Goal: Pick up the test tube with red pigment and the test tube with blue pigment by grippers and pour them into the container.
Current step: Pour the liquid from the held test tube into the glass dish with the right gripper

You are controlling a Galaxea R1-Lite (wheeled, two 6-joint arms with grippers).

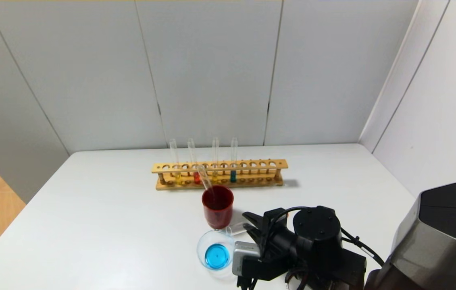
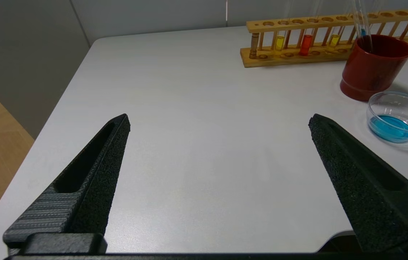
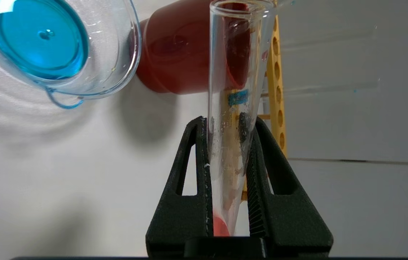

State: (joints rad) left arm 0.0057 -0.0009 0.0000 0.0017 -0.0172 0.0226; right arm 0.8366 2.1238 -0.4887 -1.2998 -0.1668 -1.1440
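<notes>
My right gripper (image 1: 252, 226) (image 3: 227, 121) is shut on the test tube with red pigment (image 3: 225, 90), held nearly level just right of the container (image 1: 201, 246). A little red liquid sits at the tube's closed end (image 3: 220, 225) between the fingers. The tube's mouth (image 1: 230, 230) lies by the container's rim, near the red cup. The container holds bright blue liquid (image 1: 217, 256) (image 3: 38, 39). No tube with bright blue liquid shows. My left gripper (image 2: 220, 121) is open and empty over bare table at the left, out of the head view.
A dark red cup (image 1: 217, 207) behind the container holds a leaning empty tube (image 1: 205, 179). The wooden rack (image 1: 252, 165) at the back holds yellow, red (image 1: 196, 177) and teal (image 1: 233, 176) tubes. The table's left edge (image 2: 63, 97) is near my left gripper.
</notes>
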